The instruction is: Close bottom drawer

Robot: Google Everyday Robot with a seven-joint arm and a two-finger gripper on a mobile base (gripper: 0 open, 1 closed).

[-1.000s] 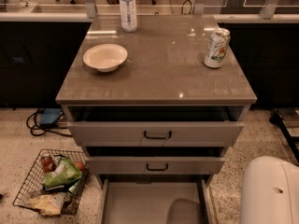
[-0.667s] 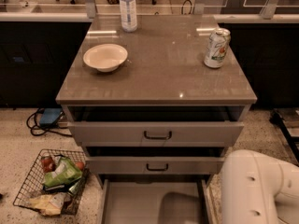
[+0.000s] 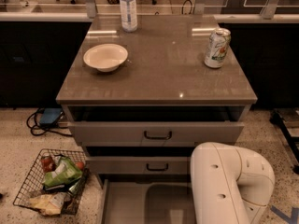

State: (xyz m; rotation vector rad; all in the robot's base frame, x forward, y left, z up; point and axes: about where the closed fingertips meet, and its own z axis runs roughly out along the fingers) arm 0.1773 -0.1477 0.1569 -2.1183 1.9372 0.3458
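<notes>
The bottom drawer [image 3: 124,203] is pulled out at the foot of the cabinet. Its plain grey tray shows at the bottom edge of the camera view; its front and handle are out of view below. My white arm [image 3: 229,185] rises from the lower right and covers the drawer's right side. The gripper itself is not in view. The two drawers above, the top one [image 3: 112,133] and the middle one [image 3: 117,166], each with a black bar handle, stand slightly out.
On the brown cabinet top [image 3: 159,73] are a white bowl [image 3: 105,56], a water bottle [image 3: 128,7] and a drink can [image 3: 217,48]. A wire basket [image 3: 51,181] with snacks lies on the floor at the left. Cables [image 3: 42,122] lie behind it.
My white arm has come further into view from the lower right, moving left and up, and now hides more of the open bottom drawer's right side. The drawers have not moved.
</notes>
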